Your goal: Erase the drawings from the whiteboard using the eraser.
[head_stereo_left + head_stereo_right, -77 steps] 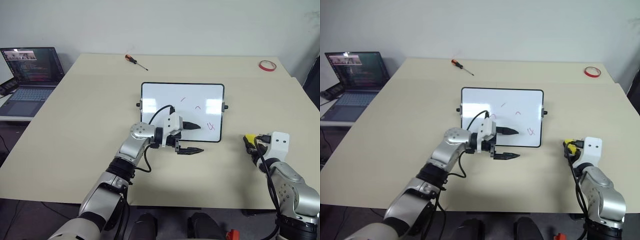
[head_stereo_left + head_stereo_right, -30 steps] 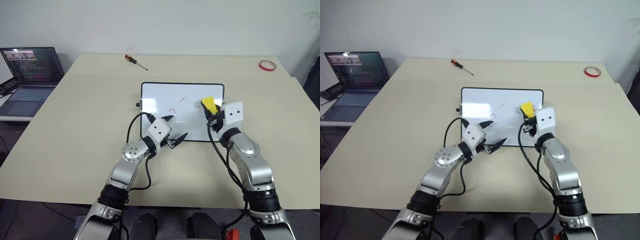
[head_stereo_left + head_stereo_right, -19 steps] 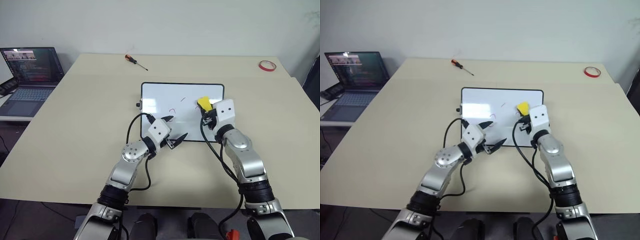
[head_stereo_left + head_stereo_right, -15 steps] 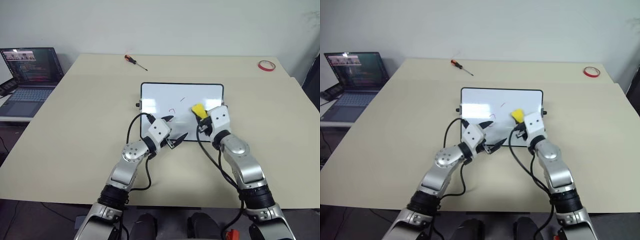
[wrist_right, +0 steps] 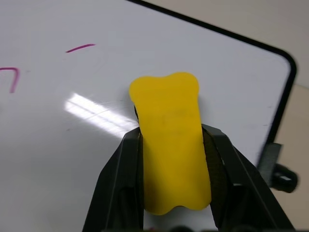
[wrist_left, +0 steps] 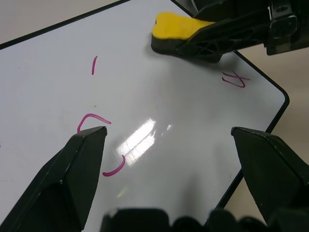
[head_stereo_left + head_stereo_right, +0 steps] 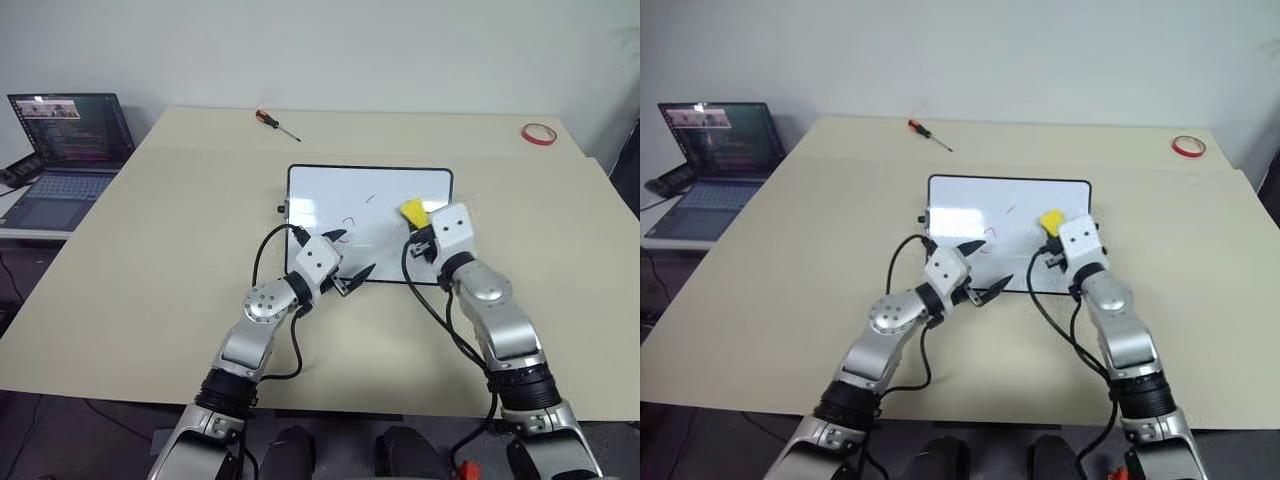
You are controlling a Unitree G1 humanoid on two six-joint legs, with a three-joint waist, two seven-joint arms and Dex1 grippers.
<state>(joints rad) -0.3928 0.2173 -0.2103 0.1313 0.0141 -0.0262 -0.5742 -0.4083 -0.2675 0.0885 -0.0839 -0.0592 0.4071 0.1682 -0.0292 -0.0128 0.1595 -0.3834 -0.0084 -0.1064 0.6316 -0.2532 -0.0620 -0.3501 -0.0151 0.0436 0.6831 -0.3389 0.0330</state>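
Note:
The whiteboard [image 7: 325, 190] lies flat in the middle of the table. Red drawings are on it: a short stroke [image 6: 93, 65], a hook [image 6: 91, 118], a curve [image 6: 115, 167] and a small cross [image 6: 235, 79] near the right corner. My right gripper [image 7: 420, 226] is shut on the yellow eraser [image 5: 171, 140], which rests on the board's right part with its black underside down. My left gripper [image 7: 350, 256] stands open and level over the board's near edge, with nothing between its fingers.
A screwdriver [image 7: 276, 123] lies at the table's far side and a red tape ring [image 7: 537, 133] at its far right corner. An open laptop [image 7: 60, 140] stands on a lower surface to the left.
My right gripper lifted the eraser from beside the board onto its right part, then moved it a little to the left and back to the right. The left gripper has moved to the left. The camera shifted slightly.

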